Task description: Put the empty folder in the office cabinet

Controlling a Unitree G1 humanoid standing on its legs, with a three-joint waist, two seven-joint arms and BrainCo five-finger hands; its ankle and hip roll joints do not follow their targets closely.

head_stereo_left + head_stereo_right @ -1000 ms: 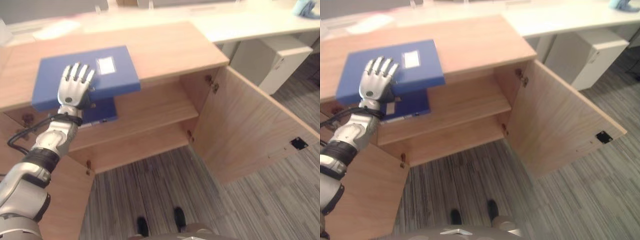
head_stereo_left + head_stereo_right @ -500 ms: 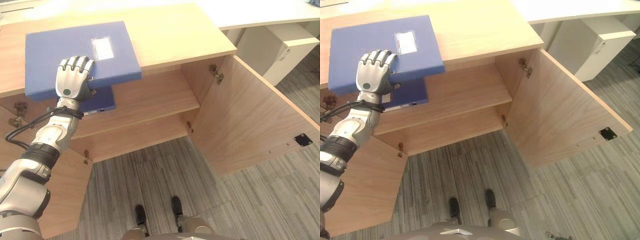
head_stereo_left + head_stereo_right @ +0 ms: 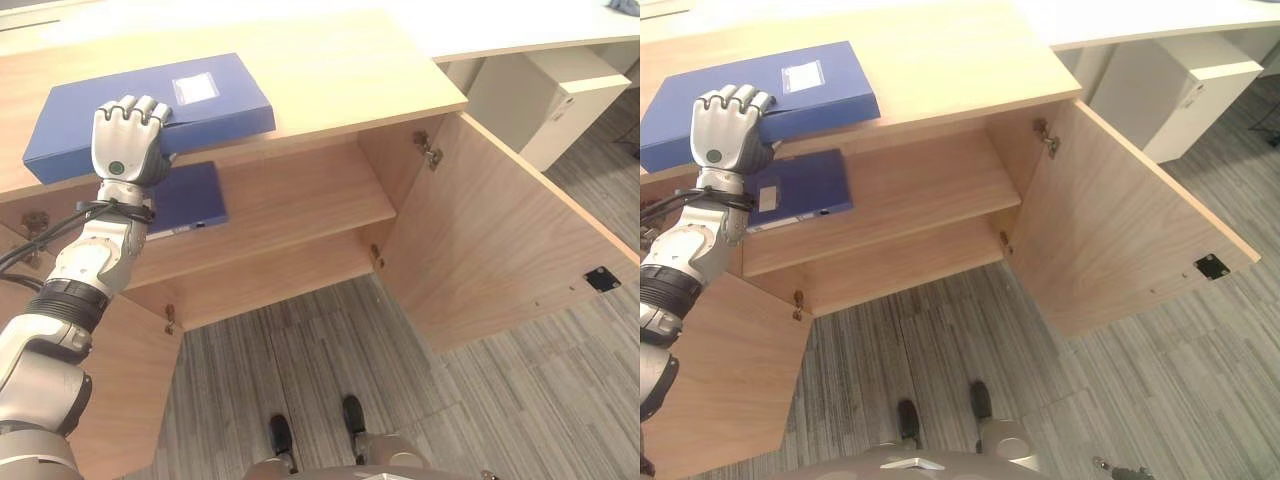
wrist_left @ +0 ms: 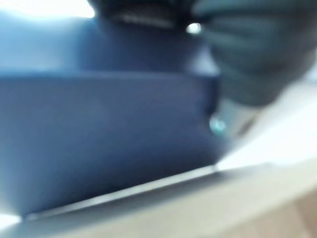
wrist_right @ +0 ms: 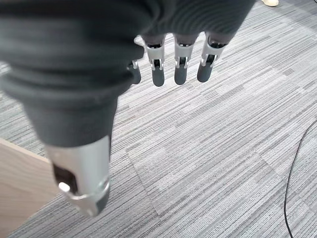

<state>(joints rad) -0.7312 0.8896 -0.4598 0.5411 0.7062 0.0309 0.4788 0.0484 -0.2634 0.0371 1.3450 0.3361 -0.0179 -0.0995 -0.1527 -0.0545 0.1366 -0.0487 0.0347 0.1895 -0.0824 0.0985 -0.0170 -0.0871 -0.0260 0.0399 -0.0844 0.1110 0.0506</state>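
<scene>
A blue folder [image 3: 205, 95] with a white label lies on top of the wooden cabinet [image 3: 340, 70], its near edge jutting past the cabinet's front. My left hand [image 3: 128, 140] is shut on that edge, fingers curled over the top cover. The left wrist view shows the folder's blue side [image 4: 99, 134] very close. A second blue folder [image 3: 185, 195] lies flat on the upper shelf [image 3: 300, 205] just below. In the right wrist view my right hand [image 5: 181, 69] hangs over grey carpet with relaxed fingers, holding nothing.
Both cabinet doors stand open: the right door [image 3: 500, 240] swings out over the striped carpet, the left door [image 3: 130, 390] is under my left arm. A lower shelf [image 3: 270, 280] is bare. A white desk with a pedestal [image 3: 560, 85] stands at the back right.
My left hand's fingers, flat on the folder a second ago, have curled over its near edge. The folder has shifted a little to the left. The camera has also moved.
</scene>
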